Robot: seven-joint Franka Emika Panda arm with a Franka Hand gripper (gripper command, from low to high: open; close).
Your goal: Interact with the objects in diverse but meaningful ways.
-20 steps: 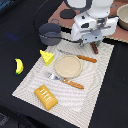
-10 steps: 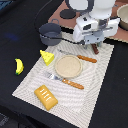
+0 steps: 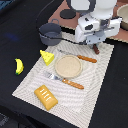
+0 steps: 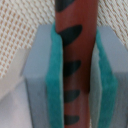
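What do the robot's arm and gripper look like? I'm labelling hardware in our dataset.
In the exterior view the arm is glossy white with rounded housings and dark bands at its joints, ending in a boxy white gripper. The wrist view shows two blocky grey-blue fingers, each lined with a teal pad on its inner face. A dark cable is discernible near the gripper.
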